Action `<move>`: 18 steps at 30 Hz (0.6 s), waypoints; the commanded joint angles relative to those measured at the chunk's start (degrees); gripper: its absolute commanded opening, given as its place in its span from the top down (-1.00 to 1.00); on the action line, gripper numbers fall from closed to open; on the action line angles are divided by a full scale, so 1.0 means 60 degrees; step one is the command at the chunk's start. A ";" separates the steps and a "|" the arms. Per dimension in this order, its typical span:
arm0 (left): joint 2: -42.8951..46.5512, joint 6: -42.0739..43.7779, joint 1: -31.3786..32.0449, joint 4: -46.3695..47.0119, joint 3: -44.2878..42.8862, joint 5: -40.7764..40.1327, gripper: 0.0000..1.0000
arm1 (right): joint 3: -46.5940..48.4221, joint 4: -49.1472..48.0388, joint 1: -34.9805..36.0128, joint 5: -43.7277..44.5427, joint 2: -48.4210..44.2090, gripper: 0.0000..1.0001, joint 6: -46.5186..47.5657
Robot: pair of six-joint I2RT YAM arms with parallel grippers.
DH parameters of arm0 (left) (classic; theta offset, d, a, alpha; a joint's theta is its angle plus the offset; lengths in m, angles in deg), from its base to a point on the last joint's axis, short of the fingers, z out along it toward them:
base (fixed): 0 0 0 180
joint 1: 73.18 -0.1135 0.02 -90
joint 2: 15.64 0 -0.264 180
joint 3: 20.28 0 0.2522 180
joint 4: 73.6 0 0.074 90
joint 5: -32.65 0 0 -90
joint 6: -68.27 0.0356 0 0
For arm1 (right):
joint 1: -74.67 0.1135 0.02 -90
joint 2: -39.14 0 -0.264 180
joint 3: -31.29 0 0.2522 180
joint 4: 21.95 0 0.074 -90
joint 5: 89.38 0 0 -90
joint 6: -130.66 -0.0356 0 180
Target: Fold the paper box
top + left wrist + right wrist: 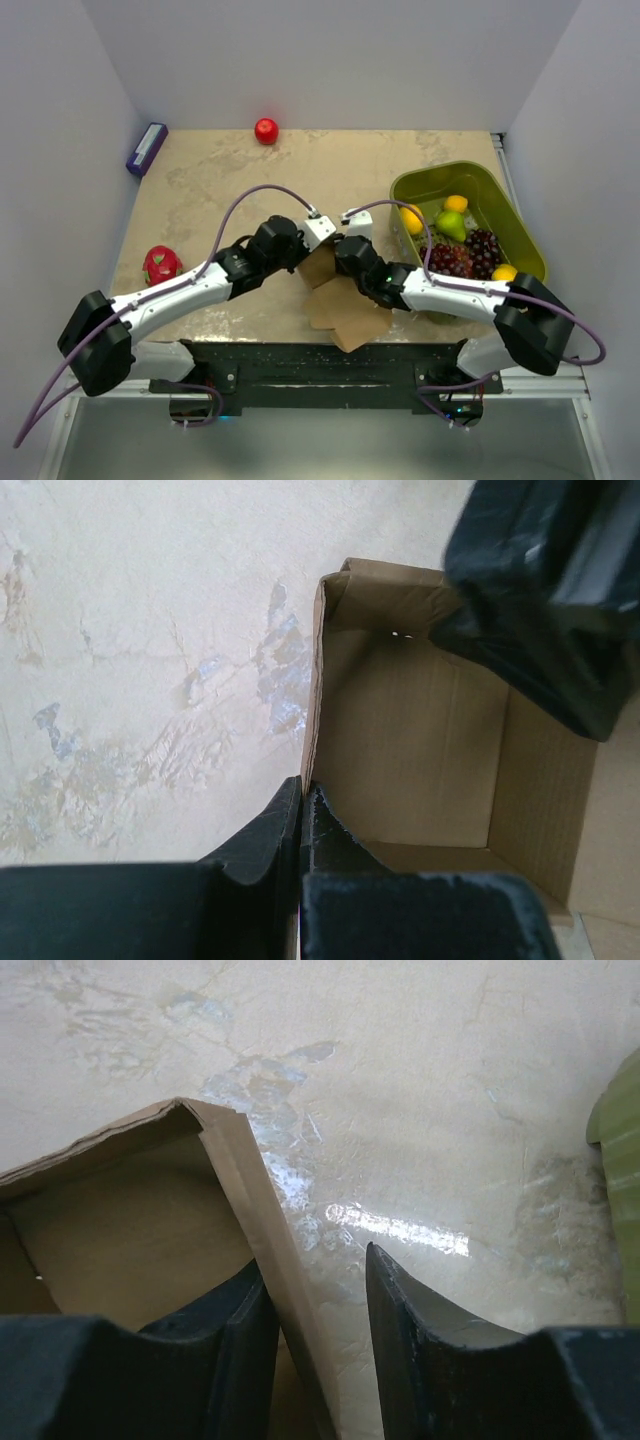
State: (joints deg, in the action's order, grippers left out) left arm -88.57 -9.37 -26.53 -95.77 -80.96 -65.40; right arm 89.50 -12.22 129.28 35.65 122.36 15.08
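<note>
at mid-table, left jaws pinch the paper box [318, 268] wall.

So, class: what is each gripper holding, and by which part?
Left gripper pinches the paper box by one side wall; right gripper straddles another wall, jaws apart.

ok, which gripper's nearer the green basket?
Right. The right gripper straddles the paper box wall on the side nearest the green basket; the left gripper pinches a wall farther from it.
</note>
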 commanded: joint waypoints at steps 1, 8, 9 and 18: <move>-0.0077 -0.0258 -0.0012 -0.0035 -0.0457 -0.0342 1.00 | -0.0244 0.0218 -0.0064 0.0008 -0.0889 0.11 -0.0467; -0.0253 -0.0317 -0.0012 -0.0166 -0.0545 -0.0430 1.00 | -0.0537 0.0057 -0.0064 -0.0871 -0.1827 -0.15 -0.0541; -0.0282 -0.0331 -0.0012 -0.0181 -0.0559 -0.0459 1.00 | -0.0567 0.0057 -0.0064 -0.1002 -0.1916 -0.22 -0.0555; -0.0882 -0.0990 -0.0026 -0.0634 -0.0808 -0.1469 1.00 | 0.0192 0.1680 -0.0064 -0.0828 -0.2693 -0.61 -0.0848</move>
State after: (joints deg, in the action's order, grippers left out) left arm -92.17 -11.77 -26.55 -98.81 -82.68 -69.57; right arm 86.33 -8.48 128.97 29.44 107.90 11.78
